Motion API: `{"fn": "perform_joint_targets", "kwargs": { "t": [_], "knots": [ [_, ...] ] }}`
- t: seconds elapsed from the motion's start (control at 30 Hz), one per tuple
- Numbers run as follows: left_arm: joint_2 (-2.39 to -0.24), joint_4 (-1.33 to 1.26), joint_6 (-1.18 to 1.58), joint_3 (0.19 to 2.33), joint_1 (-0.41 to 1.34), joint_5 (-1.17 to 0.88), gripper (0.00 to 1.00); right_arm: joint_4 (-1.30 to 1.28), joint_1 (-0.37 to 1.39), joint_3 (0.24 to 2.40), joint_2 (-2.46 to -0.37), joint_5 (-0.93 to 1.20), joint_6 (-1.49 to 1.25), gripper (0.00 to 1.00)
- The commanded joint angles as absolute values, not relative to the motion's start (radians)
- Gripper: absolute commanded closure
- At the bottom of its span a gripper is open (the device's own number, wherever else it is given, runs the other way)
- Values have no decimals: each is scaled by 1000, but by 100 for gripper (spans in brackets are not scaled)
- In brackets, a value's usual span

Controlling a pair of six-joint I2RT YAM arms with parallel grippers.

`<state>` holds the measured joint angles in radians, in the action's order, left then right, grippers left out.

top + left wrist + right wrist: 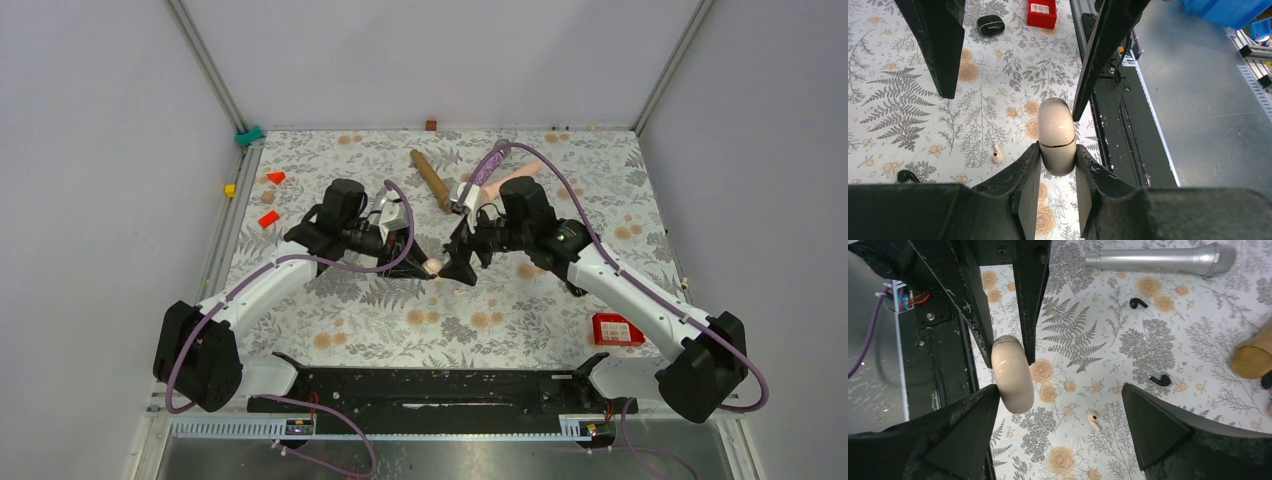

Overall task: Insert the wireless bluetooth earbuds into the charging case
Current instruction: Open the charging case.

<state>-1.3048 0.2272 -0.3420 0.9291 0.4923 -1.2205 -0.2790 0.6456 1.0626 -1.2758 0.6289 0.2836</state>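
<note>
My left gripper [1058,150] is shut on a beige charging case [1056,127] and holds it above the floral table; the case's gold seam looks closed. In the top view the case [432,266] sits between both grippers. My right gripper [1060,389] stands open, one finger right beside the case [1012,377]. Two tiny black wireless earbuds [1138,302] [1161,380] lie on the table beyond it. One black earbud [905,175] also shows in the left wrist view. A beige earbud [1093,420] [997,155] lies under the open jaws.
A silver microphone [1158,257] and a gold-headed one [1252,359] lie farther out. A round black pebble-like thing [990,25] and a red box [1042,12] [616,328] sit to the right. A brown stick [432,180] and orange blocks [268,219] lie at the back.
</note>
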Motion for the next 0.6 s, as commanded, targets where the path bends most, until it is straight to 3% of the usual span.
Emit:
{"fn": "perform_joint_targets", "kwargs": {
  "t": [0.0,0.3,0.57],
  "knots": [
    [-1298,222,-362,969,497,-1276,100,-248,644,1095,-1219,438,343,1],
    [-1296,223,-360,970,499,-1274,100,-305,638,1132,-1177,378,380,0],
    [-1296,296,-413,997,499,-1261,100,-417,603,1186,-1175,462,344,0]
  ]
}}
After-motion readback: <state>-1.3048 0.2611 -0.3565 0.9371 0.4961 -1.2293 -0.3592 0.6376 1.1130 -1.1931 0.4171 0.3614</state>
